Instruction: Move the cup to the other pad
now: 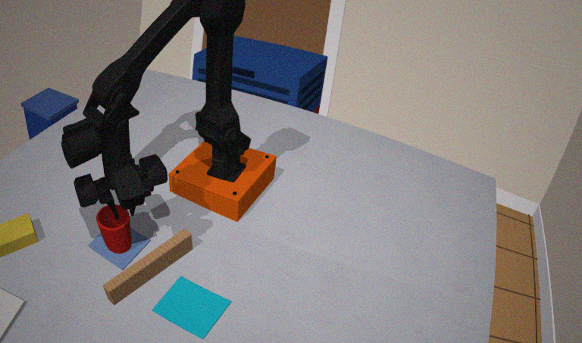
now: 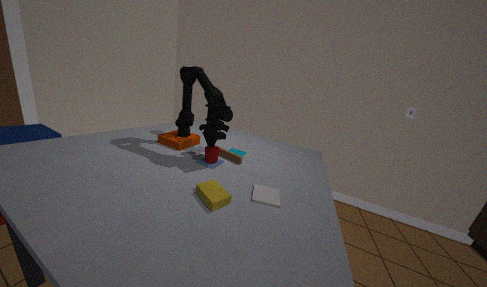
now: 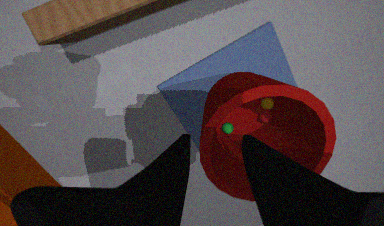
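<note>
Cup point(image 1: 114, 231): red, upright on the blue pad point(image 1: 120, 252), marbles point(image 3: 228, 128) inside.
Jaws: gripper point(image 1: 123, 211) part-open, gripping nothing, straddling the cup's near wall.
Other pad point(image 1: 191, 306): cyan, beyond the wooden block point(image 1: 148, 266).

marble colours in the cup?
One green marble, one yellow marble, inside the red cup; wrist view shows them best.
</note>
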`<state>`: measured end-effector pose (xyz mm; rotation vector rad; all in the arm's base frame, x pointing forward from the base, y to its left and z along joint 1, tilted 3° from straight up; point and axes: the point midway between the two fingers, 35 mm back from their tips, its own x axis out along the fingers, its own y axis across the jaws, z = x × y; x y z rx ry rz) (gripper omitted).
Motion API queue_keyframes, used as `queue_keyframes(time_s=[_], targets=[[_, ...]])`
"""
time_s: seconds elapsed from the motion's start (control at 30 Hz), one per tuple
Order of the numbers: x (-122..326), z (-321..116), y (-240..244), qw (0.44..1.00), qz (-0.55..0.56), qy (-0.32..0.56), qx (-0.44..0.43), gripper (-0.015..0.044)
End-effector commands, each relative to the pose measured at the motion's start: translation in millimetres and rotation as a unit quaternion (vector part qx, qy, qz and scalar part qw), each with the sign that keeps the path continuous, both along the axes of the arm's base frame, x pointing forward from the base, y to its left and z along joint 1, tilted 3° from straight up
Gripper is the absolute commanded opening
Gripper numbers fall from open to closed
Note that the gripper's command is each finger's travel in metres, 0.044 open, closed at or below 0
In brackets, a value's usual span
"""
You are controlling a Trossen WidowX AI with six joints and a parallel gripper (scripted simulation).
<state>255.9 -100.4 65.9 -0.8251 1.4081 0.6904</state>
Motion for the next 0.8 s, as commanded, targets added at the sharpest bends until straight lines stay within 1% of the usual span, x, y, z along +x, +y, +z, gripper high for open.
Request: queue_keyframes(time_s=[0.0,0.47,0.73,0.77], targets=[[-1.9,-9.2,0.0,1.000,0.001,0.006,0.001,0.0148],[-3.0,-31.8,-0.2,1.000,0.001,0.007,0.001,0.0148],[-3.1,-32.9,-0.1,1.000,0.001,0.007,0.001,0.0148],[-2.0,-30.8,0.0,1.000,0.000,0.004,0.001,0.0121]])
